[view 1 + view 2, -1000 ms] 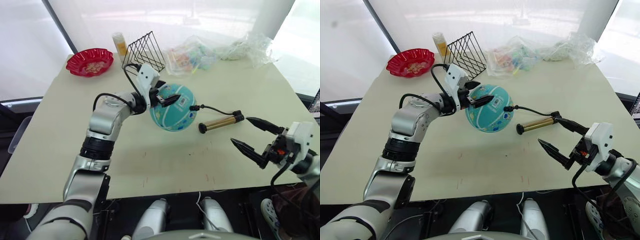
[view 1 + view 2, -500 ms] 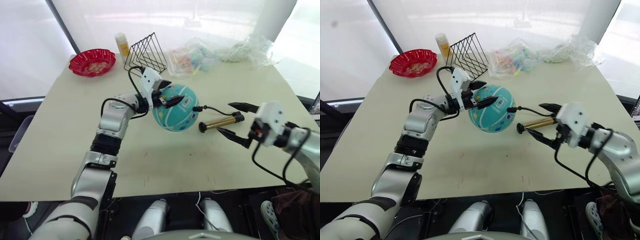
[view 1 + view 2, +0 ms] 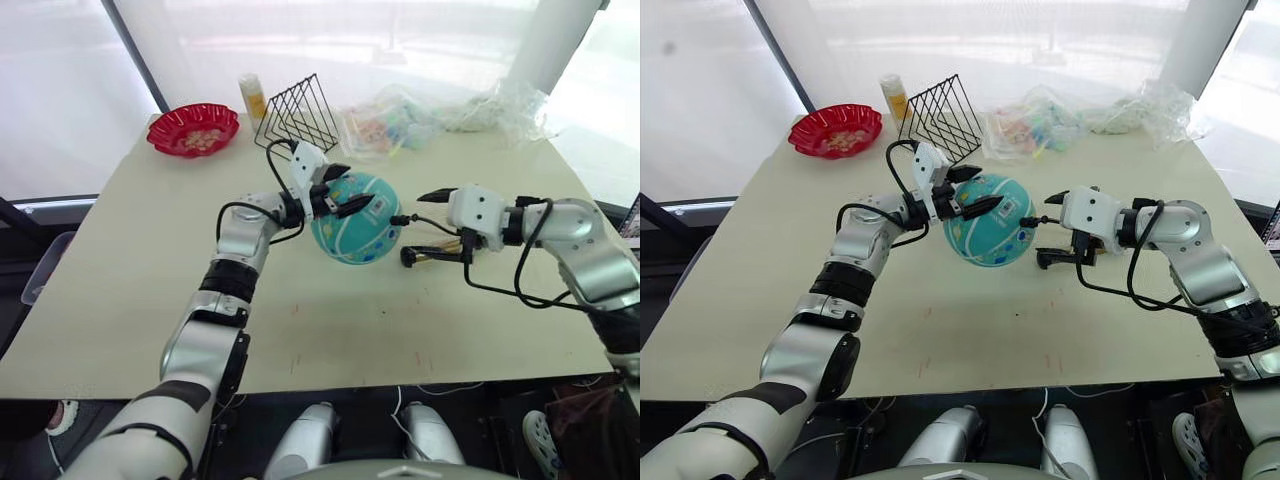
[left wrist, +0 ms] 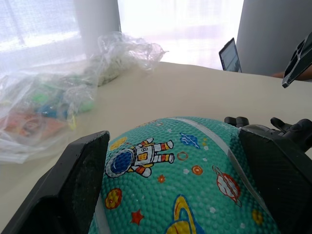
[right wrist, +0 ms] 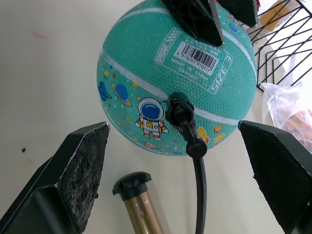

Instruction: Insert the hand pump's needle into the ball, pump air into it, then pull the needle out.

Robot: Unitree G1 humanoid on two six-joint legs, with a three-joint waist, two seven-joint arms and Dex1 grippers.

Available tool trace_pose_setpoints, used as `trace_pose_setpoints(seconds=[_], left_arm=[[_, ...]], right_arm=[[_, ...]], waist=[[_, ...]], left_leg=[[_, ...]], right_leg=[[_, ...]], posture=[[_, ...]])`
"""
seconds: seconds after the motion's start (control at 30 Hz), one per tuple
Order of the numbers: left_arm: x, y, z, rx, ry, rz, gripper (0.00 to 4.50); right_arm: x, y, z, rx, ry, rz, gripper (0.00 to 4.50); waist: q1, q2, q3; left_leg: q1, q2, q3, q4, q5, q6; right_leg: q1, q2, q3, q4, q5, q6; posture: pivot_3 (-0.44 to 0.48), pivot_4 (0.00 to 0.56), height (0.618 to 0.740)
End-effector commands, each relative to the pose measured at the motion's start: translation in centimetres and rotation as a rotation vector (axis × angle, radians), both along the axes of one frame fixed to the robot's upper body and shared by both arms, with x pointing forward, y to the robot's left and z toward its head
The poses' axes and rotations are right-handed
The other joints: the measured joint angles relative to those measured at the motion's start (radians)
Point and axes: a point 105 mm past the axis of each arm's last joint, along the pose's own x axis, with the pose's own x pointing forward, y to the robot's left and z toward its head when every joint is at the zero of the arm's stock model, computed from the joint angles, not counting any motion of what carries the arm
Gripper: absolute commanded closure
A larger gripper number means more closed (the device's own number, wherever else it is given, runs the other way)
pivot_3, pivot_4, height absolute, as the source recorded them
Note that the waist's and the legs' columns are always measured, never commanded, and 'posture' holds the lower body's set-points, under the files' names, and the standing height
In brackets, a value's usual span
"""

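Ball (image 3: 355,204) round on worktop (image 3: 150,260), left claw (image 4: 175,161) spread open, straddling its top to steady it. Hose connector (image 5: 181,113) plugged into ball, so needle seems inserted. Right claw (image 5: 178,170), open, has swung in over hand pump (image 5: 141,204); grabbing the hose connector looks next.

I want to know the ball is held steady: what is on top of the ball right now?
The left gripper rests over the top of the ball, open, its fingers straddling the crown. A white barcode label sits near it. What lies under the ball is covered.
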Motion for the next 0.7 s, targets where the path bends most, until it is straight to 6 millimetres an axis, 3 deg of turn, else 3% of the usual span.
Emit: trace_pose_setpoints(seconds=[0.03, 0.63, 0.7], left_arm=[[-0.5, -0.1, -6.1, 0.140, 0.168, 0.018, 0.00], [-0.6, -0.7, -6.1, 0.142, 0.156, 0.001, 0.00], [-0.6, -0.7, -6.1, 0.141, 0.157, 0.003, 0.00]], right_arm=[[1.2, 0.4, 1.0, -0.104, -0.135, 0.063, 0.06], [3.1, 1.6, 0.8, -0.170, -0.252, 0.139, 0.06], [3.1, 1.7, 0.8, -0.170, -0.256, 0.146, 0.56]], waist=[[0.000, 0.002, -0.001], [0.002, 0.003, -0.004], [0.002, 0.003, -0.004]], left_leg=[[0.001, 0.000, 0.000, 0.000, 0.000, 0.000], [0.001, -0.002, -0.003, 0.000, 0.000, 0.000], [0.001, -0.002, -0.004, 0.000, 0.000, 0.000]], right_leg=[[0.001, 0.000, 0.000, 0.000, 0.000, 0.000], [0.002, -0.001, -0.002, 0.000, 0.000, 0.000], [0.002, -0.001, -0.002, 0.000, 0.000, 0.000]], posture=[[0.000, 0.150, 0.740], [0.000, 0.150, 0.740], [0.000, 0.150, 0.740]])
